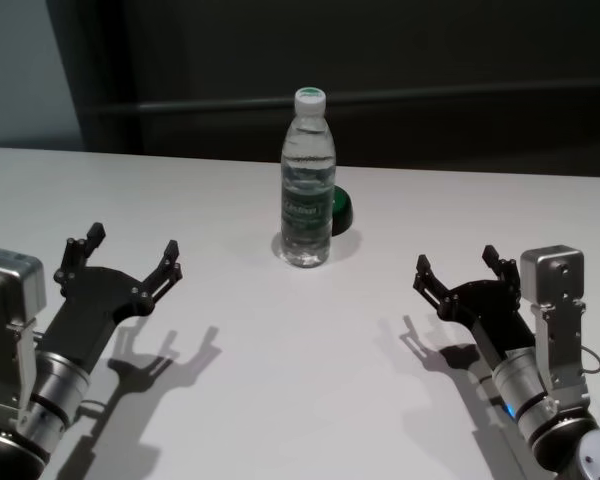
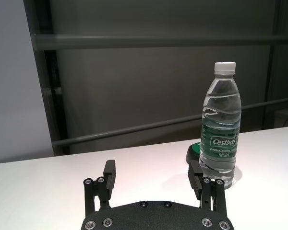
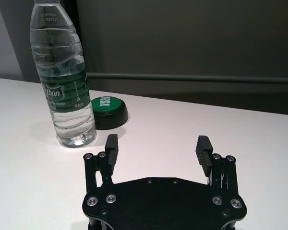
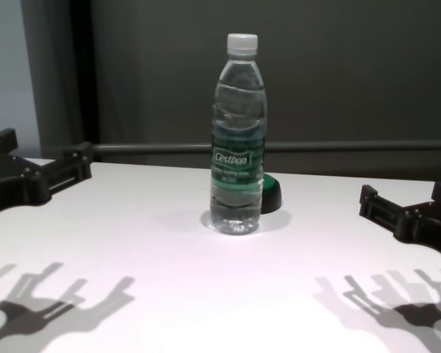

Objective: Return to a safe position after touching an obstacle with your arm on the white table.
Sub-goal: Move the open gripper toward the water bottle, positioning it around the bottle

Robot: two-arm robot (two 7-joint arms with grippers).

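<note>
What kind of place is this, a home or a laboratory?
Probably a robot test lab: a bare white table, one bottle beside a green puck, dark plain walls, both tools open.

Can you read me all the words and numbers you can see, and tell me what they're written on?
"Cestbon": white letters on the green label of the water bottle.
Small line under it: too blurry to read.
Tiny print near the top of the bottle, in the right wrist view: too small to read.
White letters on the green puck behind the bottle: sideways, too unclear to read.
Left claw and right claw: no writing.
</note>
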